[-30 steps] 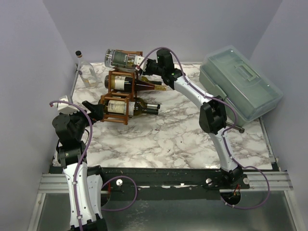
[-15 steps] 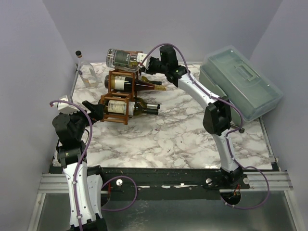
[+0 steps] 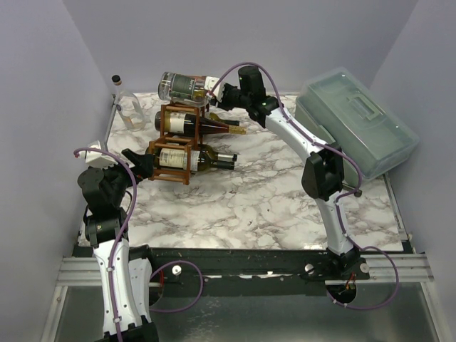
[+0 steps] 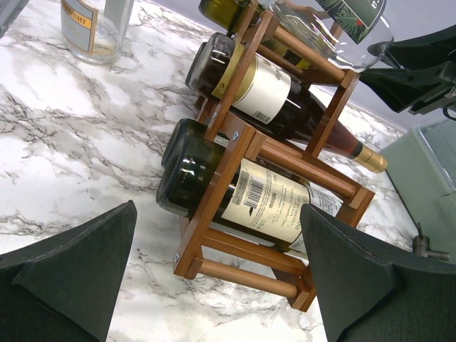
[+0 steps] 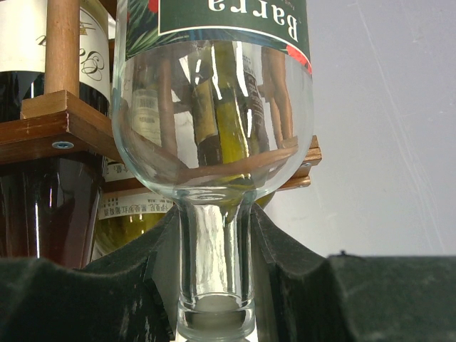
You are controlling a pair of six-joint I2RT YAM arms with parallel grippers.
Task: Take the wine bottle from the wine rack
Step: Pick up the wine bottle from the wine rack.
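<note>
On the overhead camera I see the right gripper (image 3: 214, 92) reaching to the back of the table (image 3: 249, 199), level with the top of the wine rack (image 3: 187, 169). The clear wine bottle (image 3: 182, 85) lies sideways over the highest tier; I cannot tell whether it touches the top bars. The right wrist camera settles the grasp: the jaws are pressed tight against the bottle's neck. The left wrist view shows the left gripper (image 4: 217, 206) spread wide and holding nothing. It sits just short of the rack's lowest cell, where a dark bottle (image 4: 192, 178) lies base outward.
</note>
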